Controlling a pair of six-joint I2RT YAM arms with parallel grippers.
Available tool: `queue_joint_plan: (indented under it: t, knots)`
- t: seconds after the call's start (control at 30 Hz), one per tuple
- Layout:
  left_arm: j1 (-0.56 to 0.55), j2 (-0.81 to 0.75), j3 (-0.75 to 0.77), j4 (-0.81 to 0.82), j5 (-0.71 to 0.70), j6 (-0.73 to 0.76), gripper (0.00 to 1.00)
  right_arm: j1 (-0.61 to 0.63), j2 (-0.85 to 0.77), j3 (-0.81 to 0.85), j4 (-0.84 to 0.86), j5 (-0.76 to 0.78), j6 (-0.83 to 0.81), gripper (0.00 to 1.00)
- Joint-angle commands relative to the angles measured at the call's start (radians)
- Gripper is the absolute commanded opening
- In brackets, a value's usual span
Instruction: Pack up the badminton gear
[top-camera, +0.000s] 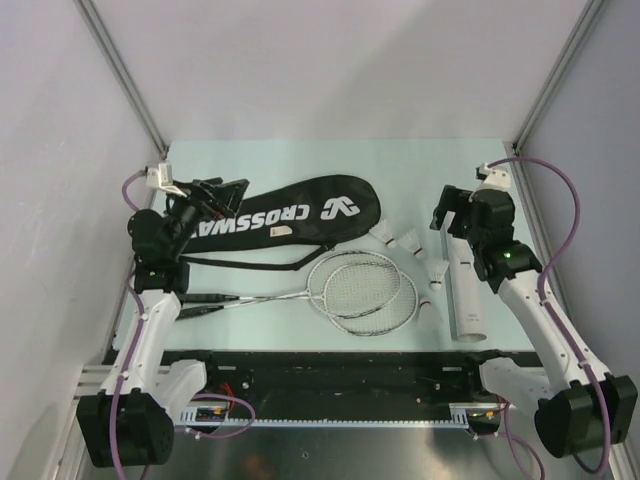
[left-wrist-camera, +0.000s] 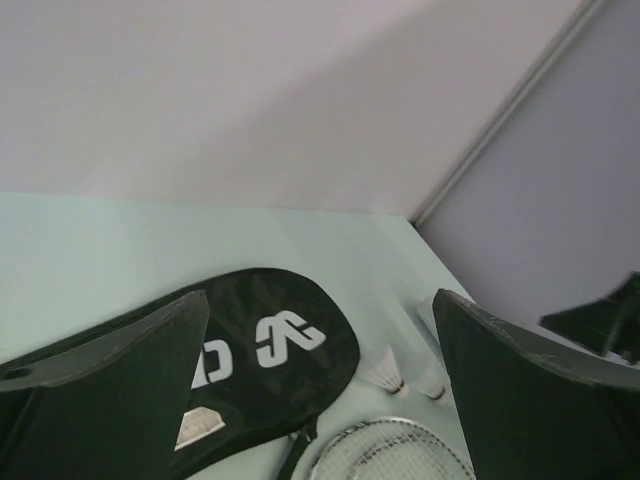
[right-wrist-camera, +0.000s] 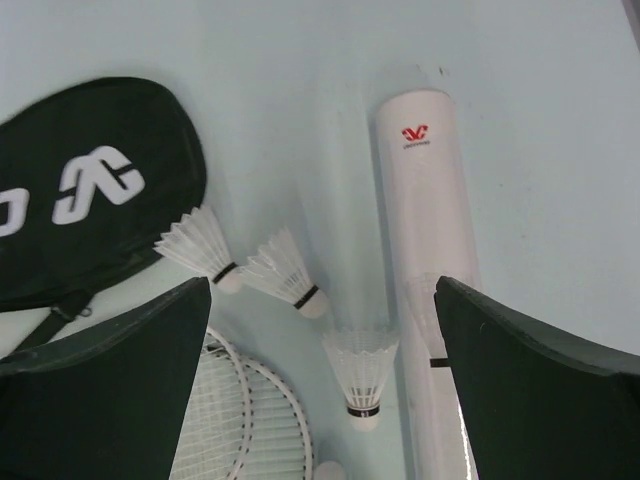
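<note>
The long black CROSSWAY bag (top-camera: 300, 214) lies flat at the back of the table. Two silver-white rackets (top-camera: 362, 288) lie in front of it with their heads overlapping and their black handles (top-camera: 195, 302) pointing left. Several white shuttlecocks (top-camera: 408, 241) lie loose between the bag and the white tube (top-camera: 466, 295), which lies on its side at the right. My left gripper (top-camera: 222, 195) is open and empty above the bag's left end (left-wrist-camera: 270, 340). My right gripper (top-camera: 447, 222) is open and empty above the tube's far end (right-wrist-camera: 425, 220) and the shuttlecocks (right-wrist-camera: 360, 375).
The pale green table (top-camera: 280, 165) is walled by grey panels at the back and both sides. A black rail (top-camera: 340, 365) runs along the near edge between the arm bases. One shuttlecock (top-camera: 431, 311) lies close to the tube's near end.
</note>
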Motion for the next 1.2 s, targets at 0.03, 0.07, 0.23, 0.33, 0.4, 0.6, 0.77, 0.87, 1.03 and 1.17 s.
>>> queue_joint_plan:
  t: [0.03,0.07,0.23,0.33,0.4,0.6,0.77,0.87,1.03,1.17]
  knots:
    - [-0.013,0.034,0.046,0.05,0.15,-0.07,1.0,-0.004,0.101,0.086,-0.04,0.081,0.009,1.0]
    - [-0.016,0.05,0.052,0.049,0.162,-0.08,1.0,-0.019,0.127,0.098,-0.072,0.083,0.009,1.0]
    - [-0.042,0.106,0.08,0.05,0.229,-0.105,1.0,-0.137,0.273,0.152,-0.102,-0.032,0.036,1.0]
    - [-0.079,0.133,0.088,0.05,0.254,-0.116,1.0,-0.197,0.377,0.186,-0.091,-0.06,0.029,1.0]
    - [-0.104,0.144,0.091,0.05,0.26,-0.116,1.0,-0.244,0.465,0.213,-0.068,-0.104,0.023,1.0]
    - [-0.145,0.164,0.103,0.049,0.289,-0.113,1.0,-0.264,0.716,0.338,-0.103,-0.193,-0.054,0.93]
    - [-0.168,0.19,0.108,0.049,0.305,-0.12,1.0,-0.264,0.804,0.362,-0.131,-0.152,-0.105,0.91]
    - [-0.185,0.198,0.111,0.047,0.315,-0.123,1.0,-0.264,0.848,0.378,-0.131,-0.166,-0.128,0.82]
    - [-0.204,0.198,0.112,0.047,0.32,-0.117,1.0,-0.258,0.9,0.402,-0.125,-0.193,-0.174,0.68]
    - [-0.214,0.201,0.114,0.046,0.32,-0.114,1.0,-0.232,0.908,0.413,-0.113,-0.178,-0.21,0.57]
